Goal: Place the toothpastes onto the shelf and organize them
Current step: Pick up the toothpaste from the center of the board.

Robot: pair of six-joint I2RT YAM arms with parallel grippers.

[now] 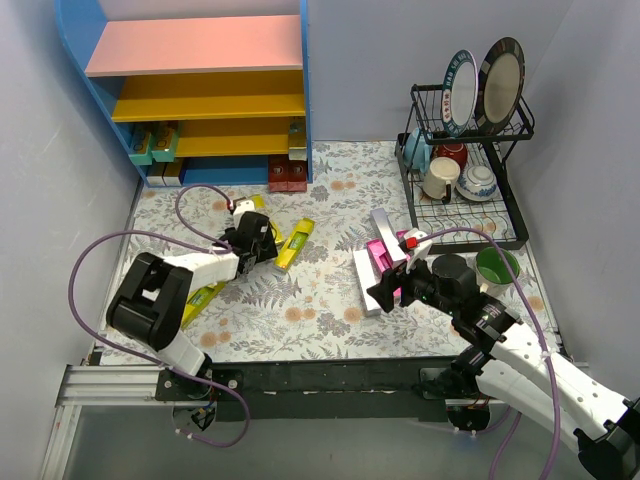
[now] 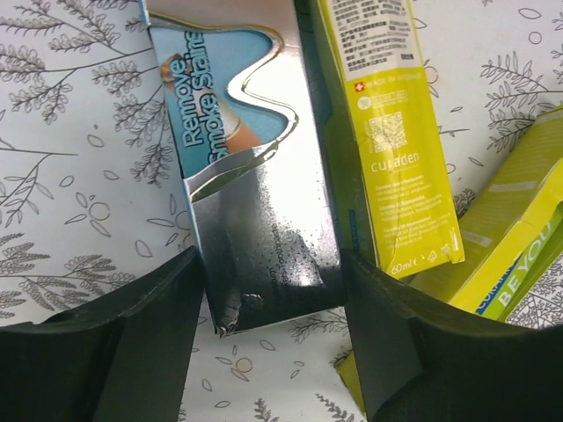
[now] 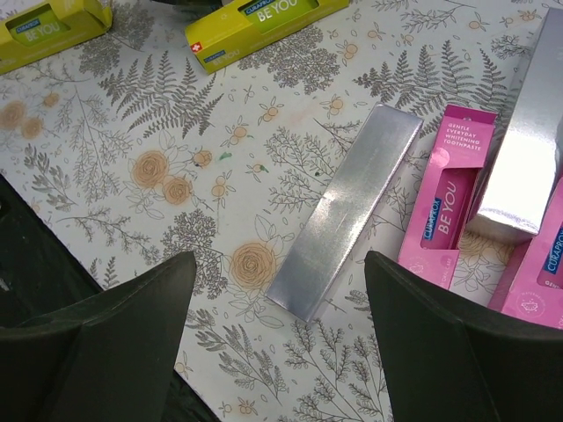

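Observation:
My left gripper [image 1: 262, 243] [image 2: 273, 308] is down on the table, part open around the near end of a silver and blue toothpaste box [image 2: 255, 176], with a finger beside each long side. Yellow toothpaste boxes [image 2: 391, 132] lie right beside it. My right gripper [image 1: 385, 285] [image 3: 280, 264] hangs open over a silver box [image 3: 347, 211] and holds nothing. Pink boxes [image 3: 444, 207] and another silver box [image 3: 528, 149] lie to its right. The shelf [image 1: 200, 45] stands at the back left, with a few boxes [image 1: 152, 145] on its lower boards.
A black dish rack [image 1: 465, 150] with plates, cups and a teapot stands at the back right. A green cup [image 1: 497, 265] sits beside my right arm. More yellow boxes [image 1: 296, 243] [image 1: 200, 300] lie around my left arm. Dark red boxes [image 1: 288, 175] stand at the shelf's foot.

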